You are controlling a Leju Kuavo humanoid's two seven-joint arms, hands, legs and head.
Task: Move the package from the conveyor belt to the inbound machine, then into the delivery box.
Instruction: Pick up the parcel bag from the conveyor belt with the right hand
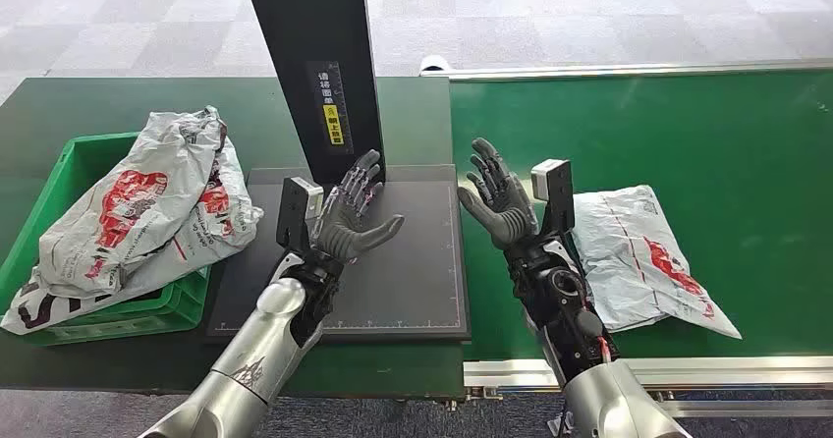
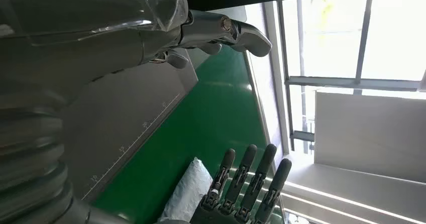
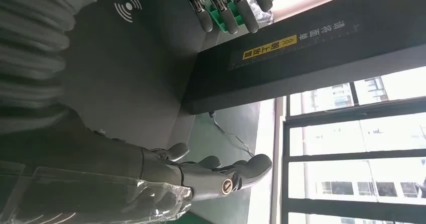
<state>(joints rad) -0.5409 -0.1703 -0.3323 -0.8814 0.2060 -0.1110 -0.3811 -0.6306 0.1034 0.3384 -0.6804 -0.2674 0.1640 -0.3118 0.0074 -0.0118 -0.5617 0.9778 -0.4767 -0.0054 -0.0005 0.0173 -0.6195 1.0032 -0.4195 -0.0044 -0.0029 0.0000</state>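
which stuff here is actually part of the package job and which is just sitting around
Job: package on the conveyor belt; inbound machine; green delivery box; left hand; right hand, both empty.

Lying about: bags already in the box; window.

A slightly glossy green conveyor belt (image 1: 688,134) is seen, smooth, edged by a brushed metal rail (image 1: 688,371). On it, a crinkled, glossy plastic package (image 1: 638,256) is laid, white with red print. Left of the belt, the inbound machine's platform (image 1: 413,271) is shown matt dark grey, its black post (image 1: 314,65) faintly satin. Further left of the belt, a hard green plastic delivery box (image 1: 69,178) is heaped with similarly wrinkled, shiny mailer bags (image 1: 147,212). Silver metal forearms (image 1: 246,359) are finished smooth; dark fingers (image 1: 359,178) look matt.
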